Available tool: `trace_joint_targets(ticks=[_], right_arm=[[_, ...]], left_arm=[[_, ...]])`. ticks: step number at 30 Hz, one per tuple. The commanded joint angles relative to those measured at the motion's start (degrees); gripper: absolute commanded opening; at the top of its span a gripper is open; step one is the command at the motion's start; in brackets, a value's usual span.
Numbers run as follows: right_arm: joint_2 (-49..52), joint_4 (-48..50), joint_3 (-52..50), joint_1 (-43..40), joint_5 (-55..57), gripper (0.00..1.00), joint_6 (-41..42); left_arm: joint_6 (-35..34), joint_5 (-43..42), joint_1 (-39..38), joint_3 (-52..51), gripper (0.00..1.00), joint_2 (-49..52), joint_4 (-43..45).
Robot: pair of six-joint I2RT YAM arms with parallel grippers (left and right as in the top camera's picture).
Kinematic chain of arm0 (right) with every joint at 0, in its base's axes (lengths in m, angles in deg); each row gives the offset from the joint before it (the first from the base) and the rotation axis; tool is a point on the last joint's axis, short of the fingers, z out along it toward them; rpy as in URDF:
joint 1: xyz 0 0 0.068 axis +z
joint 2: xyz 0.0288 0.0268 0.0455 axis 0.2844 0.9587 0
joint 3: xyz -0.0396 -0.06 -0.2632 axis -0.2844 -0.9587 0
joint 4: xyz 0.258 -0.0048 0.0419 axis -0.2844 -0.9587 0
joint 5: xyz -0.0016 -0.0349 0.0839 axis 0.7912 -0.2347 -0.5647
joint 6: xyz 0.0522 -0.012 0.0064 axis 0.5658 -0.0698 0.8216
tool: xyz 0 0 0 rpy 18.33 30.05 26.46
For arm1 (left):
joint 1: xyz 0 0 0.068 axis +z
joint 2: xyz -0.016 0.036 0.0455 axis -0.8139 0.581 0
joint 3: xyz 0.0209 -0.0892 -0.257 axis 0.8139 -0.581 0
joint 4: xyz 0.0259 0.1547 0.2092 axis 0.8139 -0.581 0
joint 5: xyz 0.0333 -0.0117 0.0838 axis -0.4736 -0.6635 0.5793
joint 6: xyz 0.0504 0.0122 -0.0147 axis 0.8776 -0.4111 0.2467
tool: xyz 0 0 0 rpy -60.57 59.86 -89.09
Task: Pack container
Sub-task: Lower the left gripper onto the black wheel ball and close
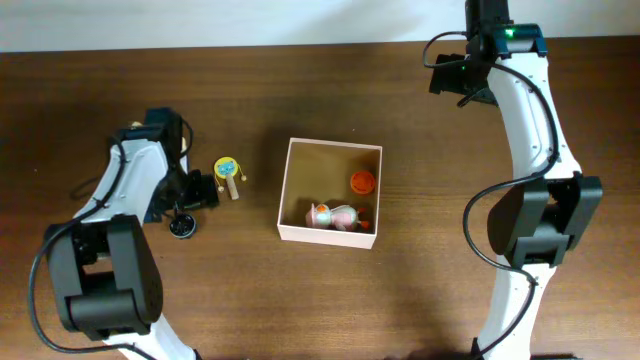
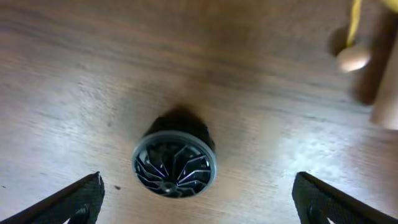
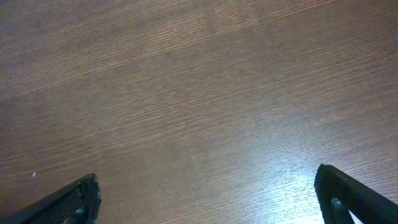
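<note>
The container sits open at the centre of the table; 2 toys already lie inside it, an orange round piece towards its 1 o'clock corner and a pale pink toy against its 6 o'clock wall. 3 more things lie outside; a black finned wheel at about 8 o'clock from the container, well apart from it, a yellow rattle at 9 o'clock, nearer the box, and a pale toy mostly hidden under the left arm.

The left gripper hangs over the wheel with its jaws spread wide and nothing in them; in the wrist view the wheel sits between the 2 fingers, a little towards the left one, and apart from both. The right gripper is likewise released and empty, over bare wood at roughly 1 o'clock from the container.

The step in hand looks like the pick of the wheel, the packing about half done. Next the left arm would need to come down, centre the wheel, clench on its rim, then carry it towards 3 o'clock and over the near wall.
</note>
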State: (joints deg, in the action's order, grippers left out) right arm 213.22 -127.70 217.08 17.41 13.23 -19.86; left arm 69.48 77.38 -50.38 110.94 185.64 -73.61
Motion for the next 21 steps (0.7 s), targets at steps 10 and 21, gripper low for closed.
trace_joint_targets(ticks=[10, 21], right_arm=[[0.2, 0.0, -0.3, -0.2, 0.1, 0.99, 0.5], [0.2, 0.0, -0.3, -0.2, 0.1, 0.99, 0.5]], left_arm=[[-1.3, 1.1, 3.1, -6.3, 0.99, 0.2, 5.8], [-1.1, 0.4, 4.1, -10.1, 0.99, 0.2, 11.5]])
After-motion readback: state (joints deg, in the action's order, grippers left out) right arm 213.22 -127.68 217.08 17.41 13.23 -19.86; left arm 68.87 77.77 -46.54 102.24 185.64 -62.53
